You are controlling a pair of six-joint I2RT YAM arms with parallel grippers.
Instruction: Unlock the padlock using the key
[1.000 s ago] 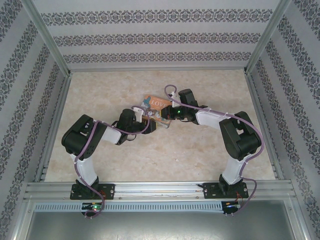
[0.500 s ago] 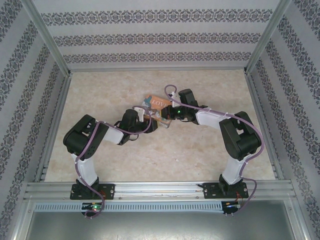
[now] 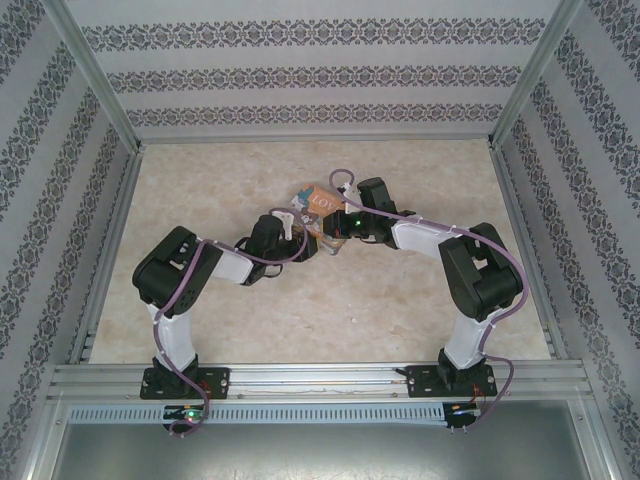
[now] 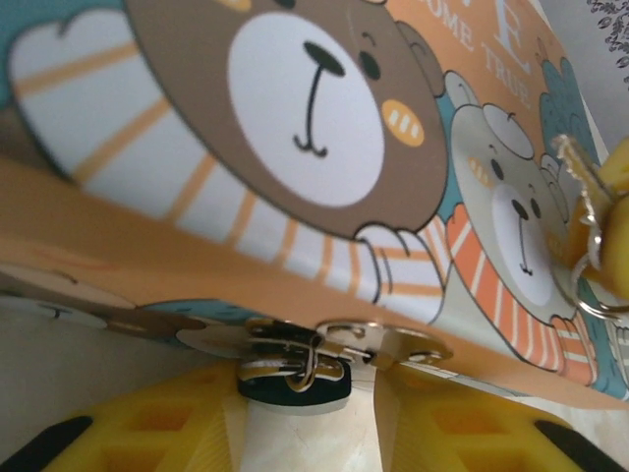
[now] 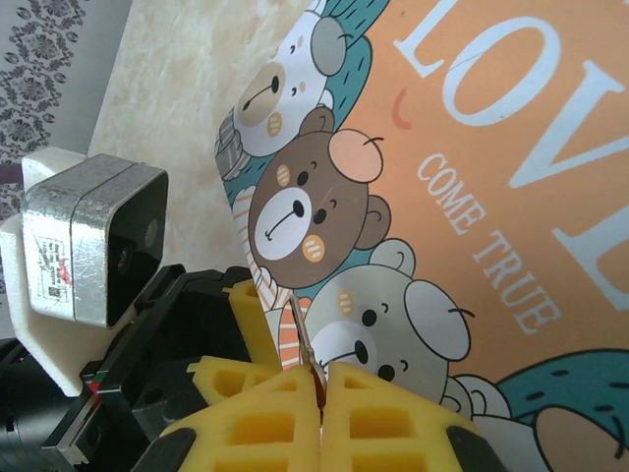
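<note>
The padlock [image 4: 295, 389], tiny with a dark blue body and silver shackle, hangs from the metal hasp [image 4: 378, 346] of the bear-printed "LOVE" box [image 4: 295, 128]. My left gripper [image 4: 310, 408] stands open, its yellow fingers [image 4: 147, 433] either side of the padlock body. The left finger is at the body's edge and a small gap shows on the right. My right gripper [image 5: 322, 379] is shut on the key [image 5: 307, 342], with the blade pointing up over the box [image 5: 491, 147] lid. Both grippers meet at the box [image 3: 318, 203] in the top view.
The left arm's wrist camera [image 5: 93, 241] and dark wrist body sit close beside my right fingers. The key's ring [image 4: 595, 295] dangles at the box's right end. Patterned walls and metal posts [image 3: 100, 90] enclose the marble-look table [image 3: 420, 330].
My left arm has pushed further in toward the box and its jaws have narrowed around the padlock. The box has shifted and turned slightly. The right arm has held still.
</note>
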